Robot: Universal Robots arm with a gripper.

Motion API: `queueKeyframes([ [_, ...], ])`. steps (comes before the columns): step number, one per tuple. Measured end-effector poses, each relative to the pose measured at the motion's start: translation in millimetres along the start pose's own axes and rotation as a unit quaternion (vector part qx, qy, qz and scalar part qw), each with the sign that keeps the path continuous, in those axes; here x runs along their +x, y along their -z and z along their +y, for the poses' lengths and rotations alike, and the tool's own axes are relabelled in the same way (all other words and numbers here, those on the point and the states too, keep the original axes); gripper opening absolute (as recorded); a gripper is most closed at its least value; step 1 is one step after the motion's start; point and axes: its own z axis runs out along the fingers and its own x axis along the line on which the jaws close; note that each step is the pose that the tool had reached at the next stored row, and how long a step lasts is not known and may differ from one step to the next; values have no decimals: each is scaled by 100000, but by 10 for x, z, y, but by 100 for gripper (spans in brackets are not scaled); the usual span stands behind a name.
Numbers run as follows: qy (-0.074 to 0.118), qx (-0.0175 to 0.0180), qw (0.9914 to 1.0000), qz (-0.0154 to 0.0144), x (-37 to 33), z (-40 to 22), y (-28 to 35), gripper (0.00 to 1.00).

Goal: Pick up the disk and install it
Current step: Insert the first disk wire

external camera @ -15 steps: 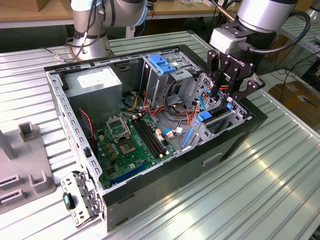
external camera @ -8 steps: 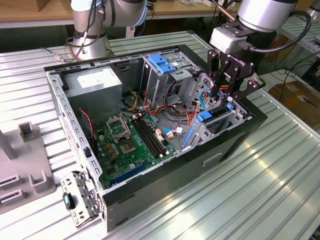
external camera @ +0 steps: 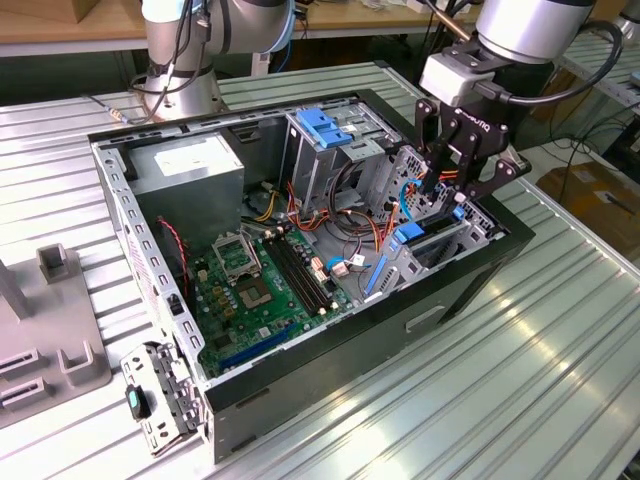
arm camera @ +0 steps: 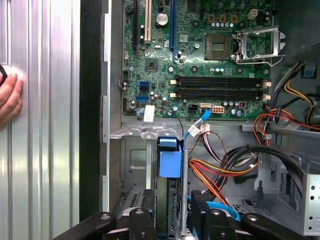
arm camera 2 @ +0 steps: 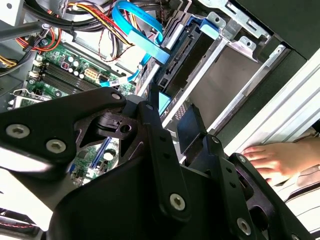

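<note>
1. The gripper [external camera: 450, 193] reaches down into the front corner of the open computer case [external camera: 470, 290]. Its jaws stand open around the disk [arm camera: 169, 161], not gripping it.
2. The disk stands on edge inside the metal drive bay [arm camera: 142, 133], just beside the case wall, with a blue rail end facing the first wrist view.
3. I judge the step in hand to be seating the disk. It goes best with the disk held square to the bay walls, so both rails run in their guides and the push follows the slot.
4. The blue data cable [arm camera 2: 137, 27] and the power wires [arm camera: 220, 167] lie close beside the bay and could get trapped.
5. A person's hand [arm camera 2: 267, 157] rests on the counter [external camera: 560, 380] just outside the case, so a slow, steady motion is wise.
</note>
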Motion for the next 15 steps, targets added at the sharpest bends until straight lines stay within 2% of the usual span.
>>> queueKeyframes([
  [15,-4,-1,100000,5,-30,-217,-30,43],
])
